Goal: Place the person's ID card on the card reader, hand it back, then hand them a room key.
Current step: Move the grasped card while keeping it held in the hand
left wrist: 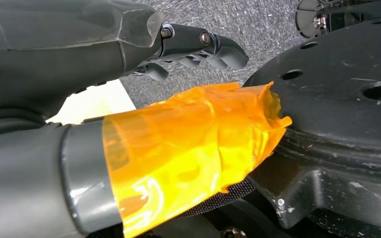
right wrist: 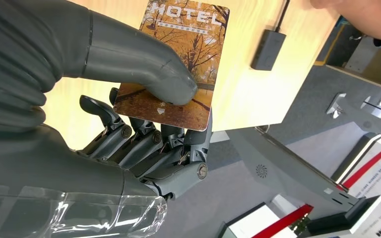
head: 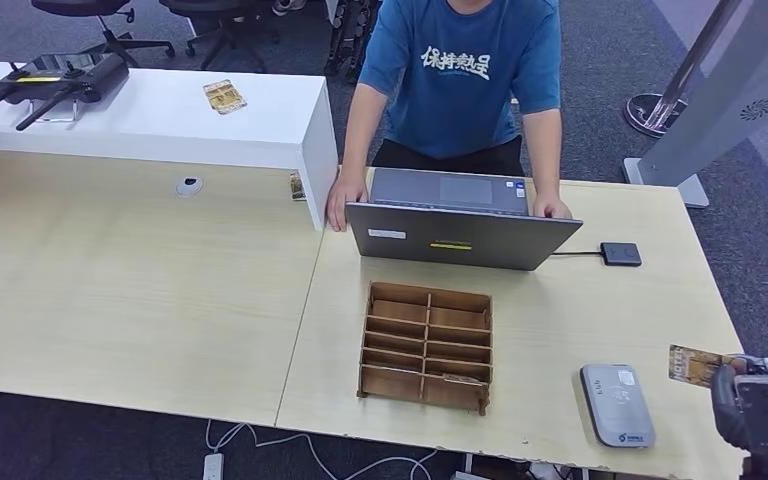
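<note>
My right hand (head: 757, 410) is at the table's near right corner, pinching a card (head: 696, 365) printed with HOTEL and autumn trees. In the right wrist view my thumb (right wrist: 144, 64) presses the card (right wrist: 188, 49) onto the fingers below it. The grey card reader (head: 617, 404) lies flat just to the left of that hand, with nothing on it. The person (head: 460, 80) in a blue shirt stands across the table, both hands by the laptop (head: 457, 232). My left hand (left wrist: 129, 99) hangs off the table with nothing in it, its orange-taped thumb apart from the fingers (left wrist: 198, 44).
A wooden slotted card box (head: 427, 346) stands in front of the laptop. A small black device (head: 620, 253) on a cable lies right of the laptop. Another card (head: 224, 96) and a black controller (head: 55, 80) lie on the white counter (head: 260, 130) at the back left.
</note>
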Robot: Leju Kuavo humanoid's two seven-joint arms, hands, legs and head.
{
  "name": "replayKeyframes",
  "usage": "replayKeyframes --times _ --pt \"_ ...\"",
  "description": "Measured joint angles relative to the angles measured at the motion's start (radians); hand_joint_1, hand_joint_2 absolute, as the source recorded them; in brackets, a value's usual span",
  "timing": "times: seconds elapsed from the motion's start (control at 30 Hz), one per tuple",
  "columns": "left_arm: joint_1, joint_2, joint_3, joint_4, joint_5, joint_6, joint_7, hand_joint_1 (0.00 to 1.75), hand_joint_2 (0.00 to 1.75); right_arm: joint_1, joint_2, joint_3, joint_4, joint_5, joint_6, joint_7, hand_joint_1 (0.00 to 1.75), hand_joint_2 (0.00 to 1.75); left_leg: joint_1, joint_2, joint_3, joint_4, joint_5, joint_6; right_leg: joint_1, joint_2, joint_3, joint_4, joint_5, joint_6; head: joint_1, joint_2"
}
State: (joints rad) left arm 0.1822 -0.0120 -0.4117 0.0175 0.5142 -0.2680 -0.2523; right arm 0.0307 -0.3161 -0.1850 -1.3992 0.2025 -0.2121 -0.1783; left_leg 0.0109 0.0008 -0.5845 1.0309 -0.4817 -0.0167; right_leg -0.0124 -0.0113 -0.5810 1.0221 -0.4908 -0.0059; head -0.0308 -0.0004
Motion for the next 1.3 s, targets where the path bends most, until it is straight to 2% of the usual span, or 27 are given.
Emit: replayKeyframes --times 0.47,1.0,1.3 --pt "0.006 -0.002 0.006 0.0 0.003 -0.003 -0.001 0.0 0.0 0.063 0.013 -0.013 -0.018 0.016 0.04 0.004 1.75 1.75 0.0 0.0 0.0 0.0 0.0 0.0 0.0 0.0 0.0 0.0 0.0 0.0 0.0 0.0" --pt "0.007 0.004 0.006 0.0 0.001 -0.014 -0.001 0.0 0.0 0.051 0.026 0.021 0.031 0.033 0.056 0.022 1.75 1.75 0.0 0.0 0.0 0.0 0.0 0.0 0.0 0.0 0.0 0.0 0.0 0.0 0.0 0.0" --pt "0.008 0.008 0.006 0.0 -0.002 -0.02 0.0 0.0 0.0 0.042 0.039 0.071 0.072 0.05 0.073 0.046 1.75 1.75 0.0 0.0 0.0 0.0 0.0 0.0 0.0 0.0 0.0 0.0 0.0 0.0 0.0 0.0"
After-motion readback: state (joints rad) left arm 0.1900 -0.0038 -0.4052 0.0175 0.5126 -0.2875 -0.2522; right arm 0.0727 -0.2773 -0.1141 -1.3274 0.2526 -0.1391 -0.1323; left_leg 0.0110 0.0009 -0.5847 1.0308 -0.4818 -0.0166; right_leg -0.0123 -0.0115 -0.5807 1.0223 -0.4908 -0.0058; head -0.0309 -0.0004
